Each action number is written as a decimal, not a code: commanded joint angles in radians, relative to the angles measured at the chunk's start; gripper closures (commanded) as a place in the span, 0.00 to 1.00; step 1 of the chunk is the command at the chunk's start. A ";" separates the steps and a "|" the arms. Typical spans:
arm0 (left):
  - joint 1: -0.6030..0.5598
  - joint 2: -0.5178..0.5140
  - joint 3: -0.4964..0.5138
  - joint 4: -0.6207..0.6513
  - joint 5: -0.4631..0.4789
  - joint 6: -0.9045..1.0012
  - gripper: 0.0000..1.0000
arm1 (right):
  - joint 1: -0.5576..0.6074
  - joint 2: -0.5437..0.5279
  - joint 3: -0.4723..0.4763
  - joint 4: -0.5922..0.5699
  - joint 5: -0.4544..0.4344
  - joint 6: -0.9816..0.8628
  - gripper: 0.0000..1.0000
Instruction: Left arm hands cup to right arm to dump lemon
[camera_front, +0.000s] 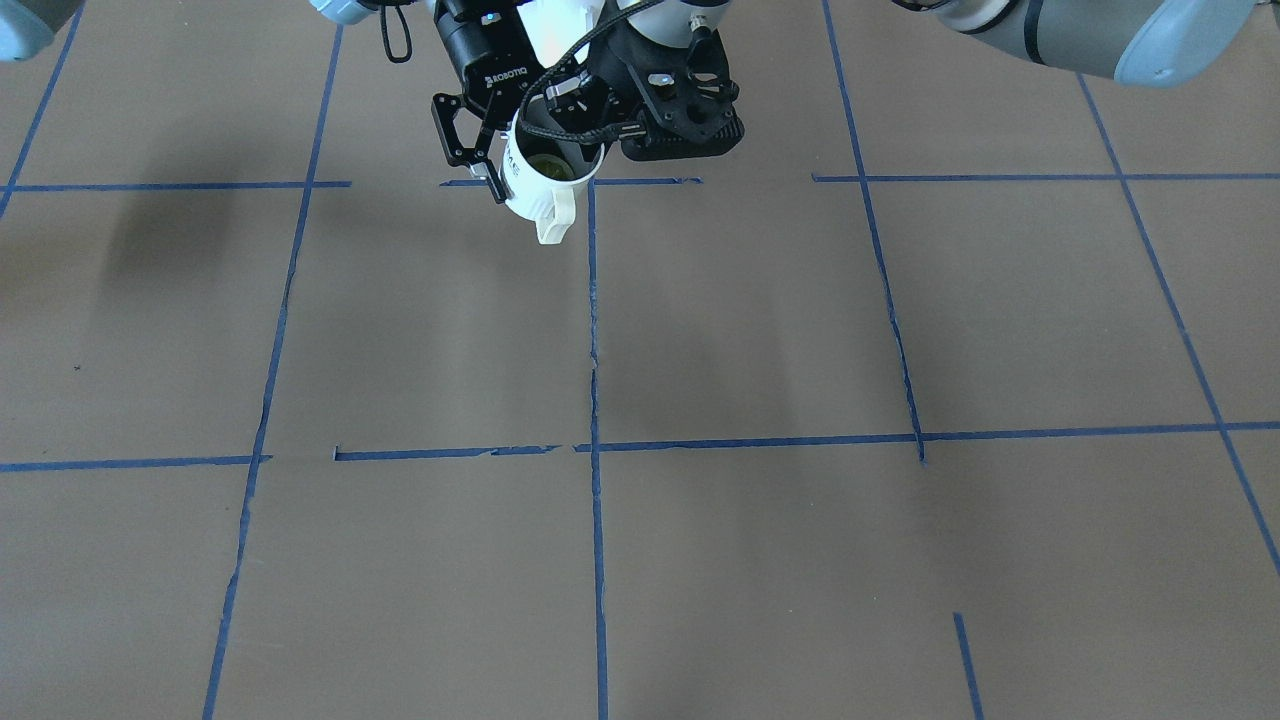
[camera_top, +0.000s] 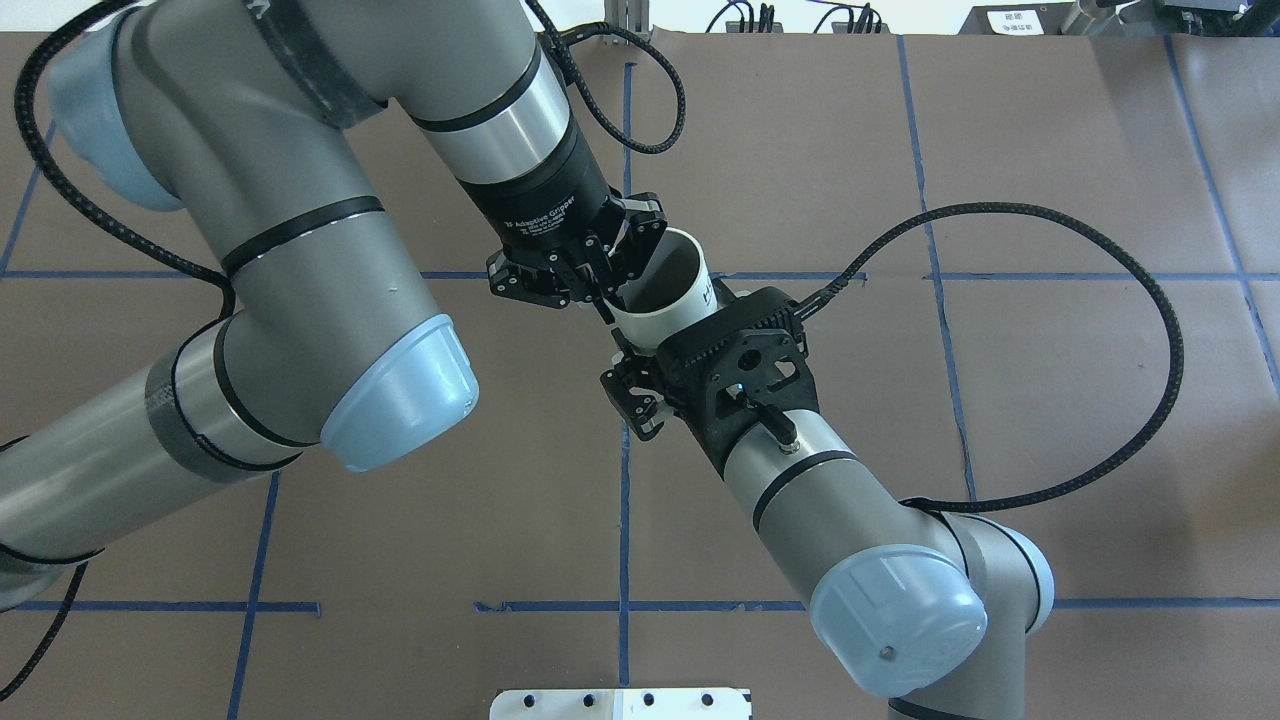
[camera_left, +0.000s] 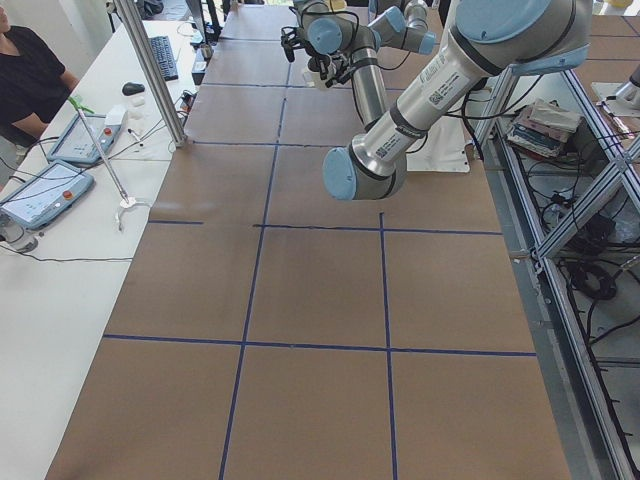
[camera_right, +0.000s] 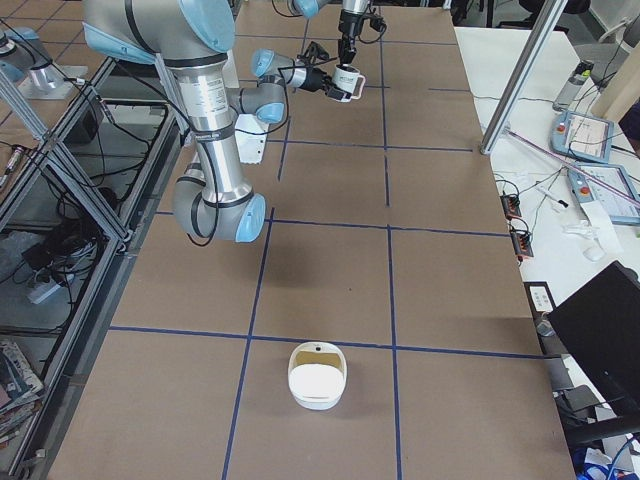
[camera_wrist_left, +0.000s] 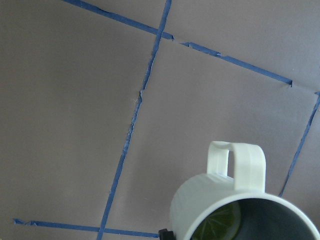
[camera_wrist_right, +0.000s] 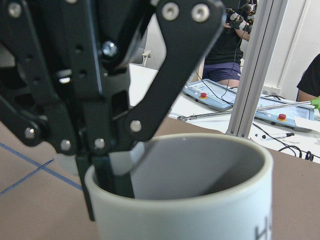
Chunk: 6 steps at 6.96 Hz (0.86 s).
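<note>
The off-white cup (camera_front: 535, 200) hangs tilted in the air above the table, handle toward the operators' side. It also shows in the overhead view (camera_top: 655, 318). The yellow-green lemon (camera_front: 548, 166) lies inside it, and shows in the left wrist view (camera_wrist_left: 220, 222). My left gripper (camera_top: 608, 292) comes down from above and is shut on the cup's rim, one finger inside (camera_wrist_right: 131, 159) and one outside. My right gripper (camera_front: 515, 175) reaches in from the robot's side and spans the cup's body. One of its fingertips (camera_front: 496, 187) lies against the cup's wall; the other is hidden.
Brown table (camera_front: 760, 330) with a blue tape grid lies well below the cup. A white container (camera_right: 316, 375) stands at the table's right end. An aluminium post (camera_right: 510, 90) and operators' tablets line the far side. A white plate (camera_top: 620, 703) sits at the robot's edge.
</note>
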 joint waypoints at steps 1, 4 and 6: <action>0.000 0.002 -0.005 -0.005 -0.009 -0.001 0.69 | -0.010 -0.001 0.000 0.000 0.000 -0.003 0.55; -0.065 0.024 -0.059 -0.082 0.003 -0.001 0.00 | -0.015 -0.014 0.005 0.006 -0.008 -0.001 0.69; -0.156 0.051 -0.062 -0.114 0.002 0.002 0.00 | -0.010 -0.046 0.017 0.006 -0.053 0.016 0.69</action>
